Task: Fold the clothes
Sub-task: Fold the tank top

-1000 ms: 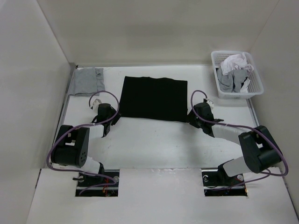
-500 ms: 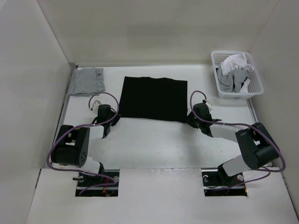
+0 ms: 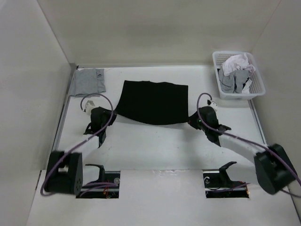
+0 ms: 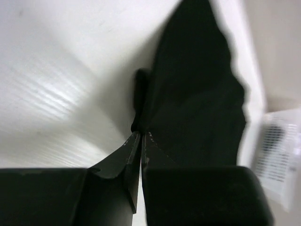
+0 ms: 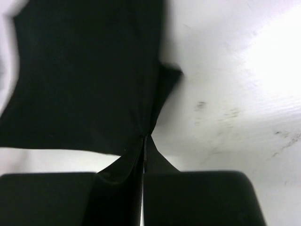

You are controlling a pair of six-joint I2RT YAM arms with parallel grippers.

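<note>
The clothes (image 3: 153,102), a black garment, lie spread in the middle of the table, with their near edge raised and sagging between my two arms. My left gripper (image 3: 112,114) is shut on the near left corner. In the left wrist view the black fabric (image 4: 197,99) runs out from between the closed fingertips of that gripper (image 4: 141,134). My right gripper (image 3: 192,118) is shut on the near right corner. The right wrist view shows the cloth (image 5: 89,75) pinched at the tips of that gripper (image 5: 146,137) and hanging above the white table.
A light grey garment (image 3: 88,82) lies folded at the far left corner. A white basket (image 3: 257,77) with white and grey clothes stands at the far right. White walls close off the left, back and right sides.
Both grippers have shut on the near corners of the black garment and risen with them. The near edge has come off the table.
</note>
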